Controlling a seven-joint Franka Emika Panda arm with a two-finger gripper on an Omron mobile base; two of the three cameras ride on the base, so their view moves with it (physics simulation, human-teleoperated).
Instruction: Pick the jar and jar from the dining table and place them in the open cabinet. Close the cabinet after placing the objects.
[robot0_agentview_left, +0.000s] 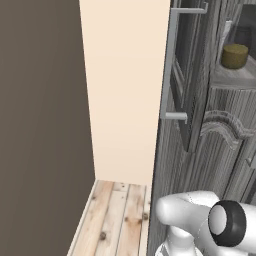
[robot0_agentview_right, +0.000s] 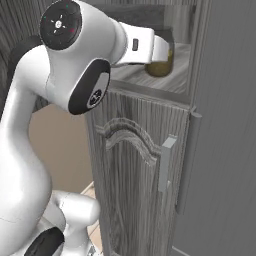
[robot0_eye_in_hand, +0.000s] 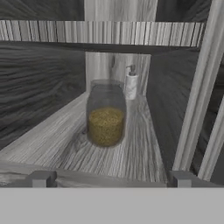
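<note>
Gripper at the front edge of the cabinet shelf, jaws wide apart, holding nothing. Two dark fingertips just visible at the bottom of the hand view, one to each side.

Olive-yellow jar upright on the shelf, straight ahead of the jaws and centred between them, clear of both tips. Filled roughly to the lower half; glass above the filling faint and hard to trace against the dark interior. Lid not distinguishable.

Small white bottle-shaped item beyond the jar, slightly right of the jaw line, near the back wall; too small and blurred to identify.

In the right base view, only the jar's top hidden behind the gripper hand, olive filling showing below. In the left base view, jar whole at the upper right, open door and bar handle to its left.

Second jar and dining table: location cannot be told.
</note>
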